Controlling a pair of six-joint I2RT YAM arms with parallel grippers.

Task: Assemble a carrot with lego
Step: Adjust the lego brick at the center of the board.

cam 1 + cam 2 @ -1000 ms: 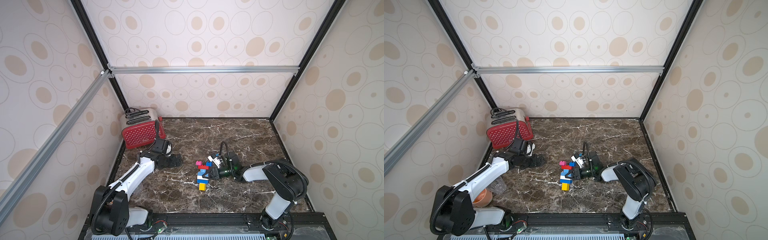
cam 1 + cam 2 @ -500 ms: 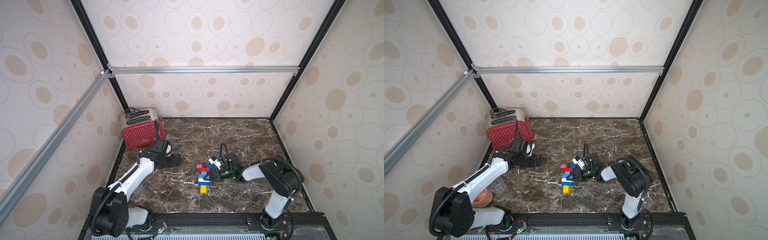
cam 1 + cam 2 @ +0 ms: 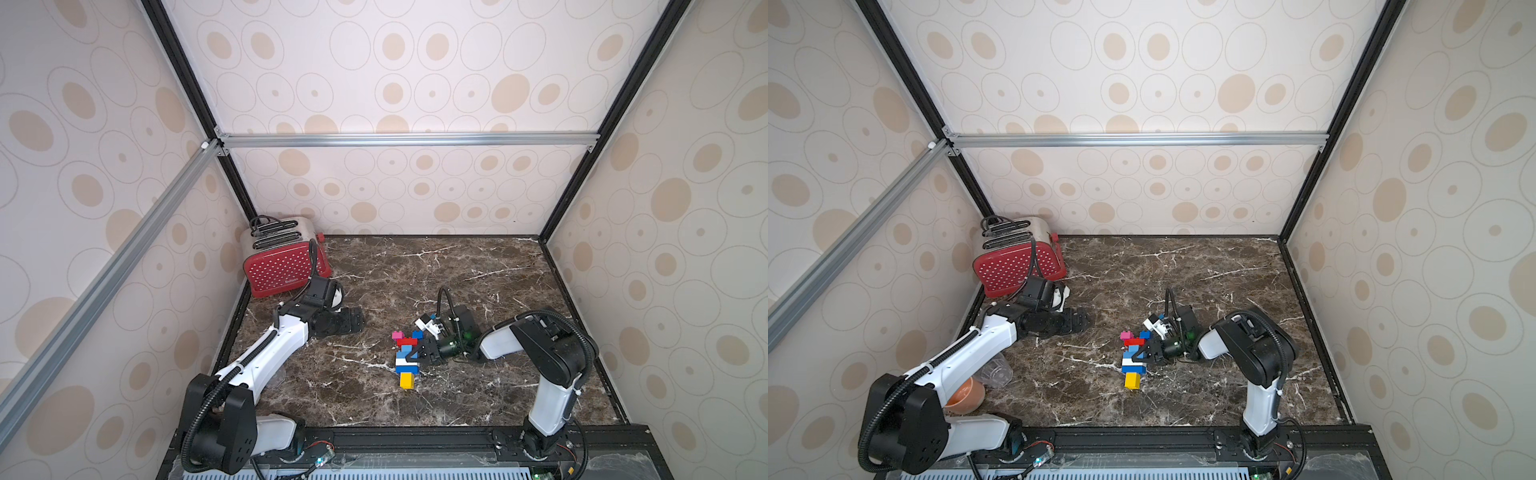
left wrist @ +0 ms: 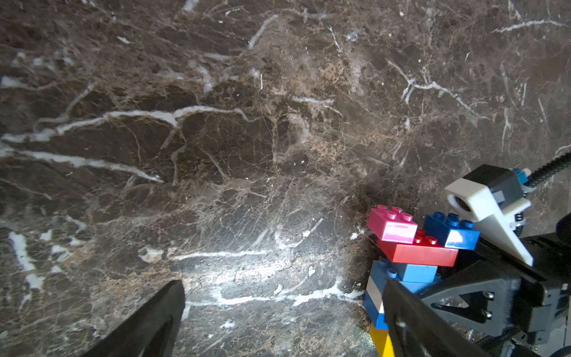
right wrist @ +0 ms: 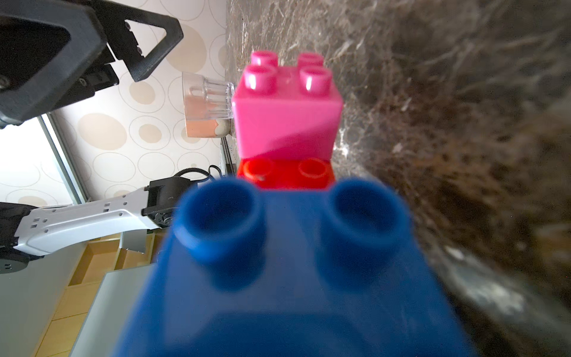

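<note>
- In both top views, the carrot (image 3: 406,358), a tapered figure of chunky studded plastic bricks, lay flat on the dark marbled tabletop (image 3: 457,270). Its yellow tip pointed toward the robot's base, and its small pink and blue bricks sat at the far end.
- The right claw (image 3: 417,353) sat low at the carrot's side, clamped on the blue-and-white body. That wide middle probably gave the firmest hold for pressing or steadying the figure.
- The left claw (image 3: 353,322) rested well apart from the carrot, near the red polka-dot metal toaster (image 3: 286,259). It was spread wide and empty, apparently parked out of the way.
- In the left wrist view, the left claw's black fingers (image 4: 148,321) stood far apart with only bare tabletop between them.
- The carrot showed off to one side in that view. The pink square brick (image 4: 391,224) and dark blue square brick (image 4: 451,230) were seated on the long red bar (image 4: 417,252), and the right claw's black frame pressed against the body below.
- In the right wrist view, the blurred dark blue brick filled the near field, with the red bar and pink brick beyond it. The right claw's own fingers were out of sight, but that closeness fitted a grip on the figure.
- A clear ribbed tumbler (image 5: 207,99) stood far behind.
- Every brick appeared joined, so the build looked almost finished.
</note>
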